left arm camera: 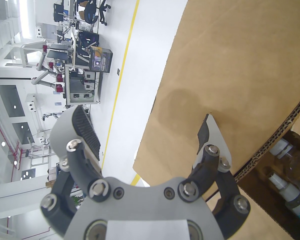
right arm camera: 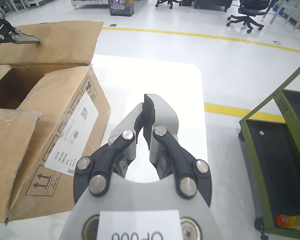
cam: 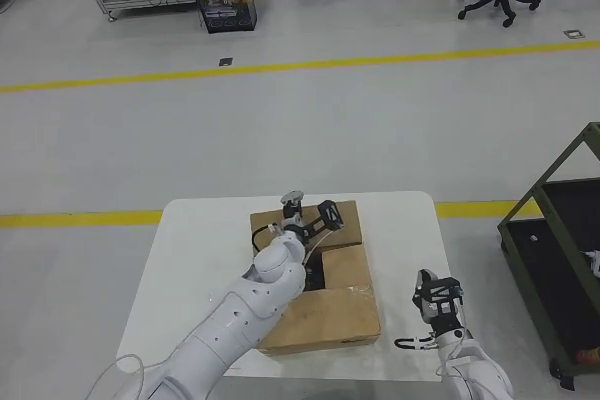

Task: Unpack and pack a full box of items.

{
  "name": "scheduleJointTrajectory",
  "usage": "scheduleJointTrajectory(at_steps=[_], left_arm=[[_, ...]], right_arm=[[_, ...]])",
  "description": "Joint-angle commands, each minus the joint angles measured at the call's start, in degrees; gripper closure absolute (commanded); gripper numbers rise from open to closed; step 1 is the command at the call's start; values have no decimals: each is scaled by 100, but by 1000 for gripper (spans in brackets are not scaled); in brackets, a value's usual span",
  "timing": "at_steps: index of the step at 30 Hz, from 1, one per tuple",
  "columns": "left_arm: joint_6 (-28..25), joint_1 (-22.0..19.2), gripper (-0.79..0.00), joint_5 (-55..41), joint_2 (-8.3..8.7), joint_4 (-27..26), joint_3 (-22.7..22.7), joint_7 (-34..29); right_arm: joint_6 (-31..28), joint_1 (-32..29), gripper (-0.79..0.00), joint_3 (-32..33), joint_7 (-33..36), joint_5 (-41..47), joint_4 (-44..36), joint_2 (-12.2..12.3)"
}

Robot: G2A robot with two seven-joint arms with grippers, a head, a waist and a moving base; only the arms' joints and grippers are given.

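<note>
A brown cardboard box stands on the white table, its top flaps partly open. My left gripper is open at the far flap, with one fingertip resting on the flap's face and the other off its edge. Through the gap beside that flap, white-capped bottles stand inside the box. My right gripper is shut on nothing, hanging over the bare table to the right of the box.
A green cart stands on the floor just right of the table, with an orange bottle on its low shelf. The box's near flap carries clear tape and sticks up at a slant.
</note>
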Motion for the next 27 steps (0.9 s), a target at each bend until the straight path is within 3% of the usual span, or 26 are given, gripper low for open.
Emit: scheduleJointTrajectory(at_steps=[1,7,17,23,27], left_arm=[[-26,50,-785,13,14,-167,-71,9],[-258,576,-785,287,181,-1370,-431,-79],[-1238,2022,-785,301,541,-3573,-1433,-138],[-2108,2869,-785,-278,704,-4548,-2099,-117],[-2522,3363,-785,-419,797,-4948,-2446,-184]], right_arm=[[-7,9,0,8,-3,17,-7,0],[-124,12,0,95,-25,246,-70,3],[-692,54,0,295,-39,663,-170,37],[-1618,209,0,504,119,1388,-33,84],[-2787,333,0,485,329,1846,210,135]])
